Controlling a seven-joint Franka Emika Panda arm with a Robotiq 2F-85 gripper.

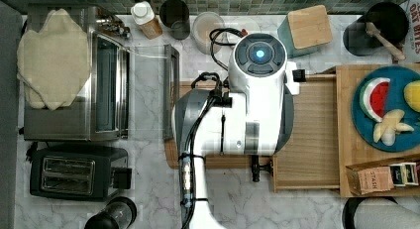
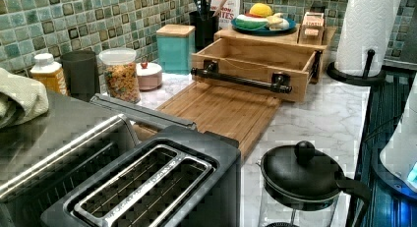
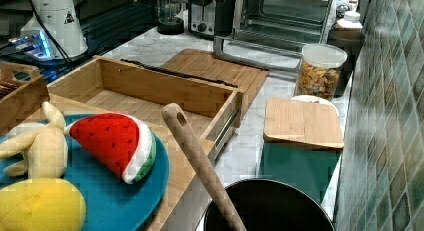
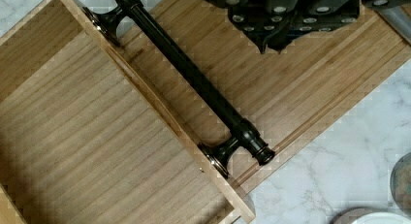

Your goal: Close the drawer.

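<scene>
The drawer (image 1: 317, 135) stands pulled out of its wooden box (image 1: 346, 135) toward the top view's left, and it is empty. Its black bar handle (image 1: 255, 168) runs along the front panel. The left view has the drawer (image 2: 255, 65) and its handle (image 2: 241, 79) above the cutting board (image 2: 221, 109). In the wrist view my gripper (image 4: 273, 44) hangs over the cutting board (image 4: 310, 78), a short way out from the handle (image 4: 194, 83), shut on nothing. My white arm (image 1: 247, 110) covers the drawer's front in the top view.
On the box top sit a blue plate (image 1: 369, 125) with toy food and a tea-bag holder (image 1: 381, 177). A teal block (image 1: 304, 30), jars (image 1: 205, 30) and a toaster oven (image 1: 99, 85) with its door down ring the board. A paper towel roll (image 2: 369, 30) stands beside the drawer.
</scene>
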